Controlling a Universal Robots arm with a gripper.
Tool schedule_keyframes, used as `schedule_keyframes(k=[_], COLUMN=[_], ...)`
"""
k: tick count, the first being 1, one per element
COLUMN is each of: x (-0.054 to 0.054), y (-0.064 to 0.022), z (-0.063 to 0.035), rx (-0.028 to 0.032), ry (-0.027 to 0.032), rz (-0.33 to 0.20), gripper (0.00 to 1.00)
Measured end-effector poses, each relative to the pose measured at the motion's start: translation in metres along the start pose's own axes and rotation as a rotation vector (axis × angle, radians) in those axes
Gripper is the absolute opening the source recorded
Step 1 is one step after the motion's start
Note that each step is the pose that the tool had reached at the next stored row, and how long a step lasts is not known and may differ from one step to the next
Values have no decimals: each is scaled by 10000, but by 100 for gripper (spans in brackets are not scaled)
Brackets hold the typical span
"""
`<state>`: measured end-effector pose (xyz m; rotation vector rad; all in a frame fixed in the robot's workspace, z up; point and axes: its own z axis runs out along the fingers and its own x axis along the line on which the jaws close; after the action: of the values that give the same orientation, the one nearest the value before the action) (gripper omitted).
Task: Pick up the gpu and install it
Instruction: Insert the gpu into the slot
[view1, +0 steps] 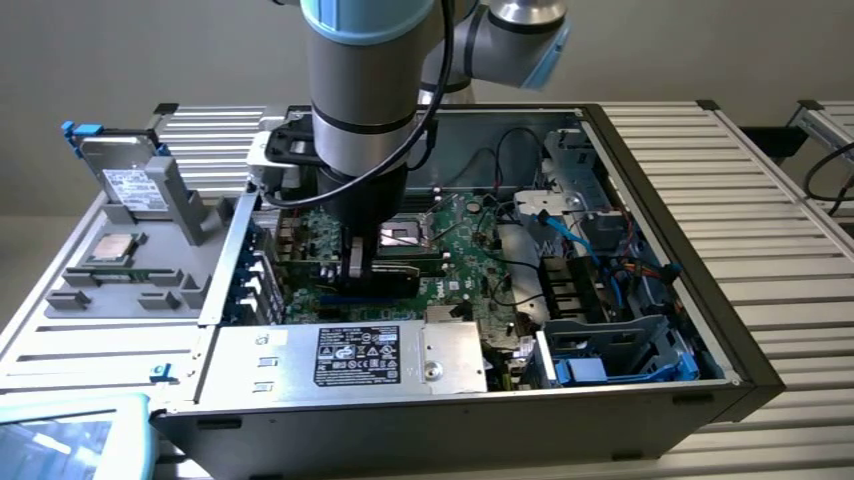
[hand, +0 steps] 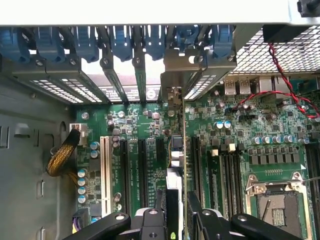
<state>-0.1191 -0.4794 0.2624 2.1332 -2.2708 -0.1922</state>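
The gpu (hand: 176, 165) stands on edge over the green motherboard (hand: 240, 150), seen as a thin upright card. Its silver end bracket (hand: 172, 75) meets the slotted rear wall of the case under the blue latches. My gripper (hand: 176, 212) is shut on the card's near end, one black finger on each face. In the exterior view the arm reaches straight down into the open computer case (view1: 667, 230). There the gripper (view1: 358, 268) sits low over the board with the dark card (view1: 400, 270) beside it.
A white expansion slot (hand: 105, 170) and black slots lie beside the card. The CPU socket (hand: 275, 207) and red-black wires (hand: 280, 95) are nearby. Outside the case, a silver hard drive (view1: 134, 185) and a chip (view1: 114, 247) rest on a grey tray. The power supply (view1: 360, 355) fills the front.
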Motion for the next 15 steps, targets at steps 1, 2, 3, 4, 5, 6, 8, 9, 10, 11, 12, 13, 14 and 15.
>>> schedule_keyframes(k=[1,2,3,4,5,6,8,9,10,11,12,13,14,15], x=[0,0,0,0,1,1,1,1,1,1,1,-5,-19,-28], y=[0,0,0,0,1,1,0,-1,0,0,0,0,2,1], z=[0,1,4,9,13,13,24,29,29,29,29,32,37,39], rx=[0,-1,-1,1,0,-1,0,0,-3,-5,-6,-6,-7,-8], ry=[1,3,3,-1,0,2,-1,0,2,3,4,1,4,6], rz=[1,1,1,0,1,1,1,0,0,1,1,2,7,8], gripper=[28,28,28,28,28,28,28,28,28,28,28,28,28,28])
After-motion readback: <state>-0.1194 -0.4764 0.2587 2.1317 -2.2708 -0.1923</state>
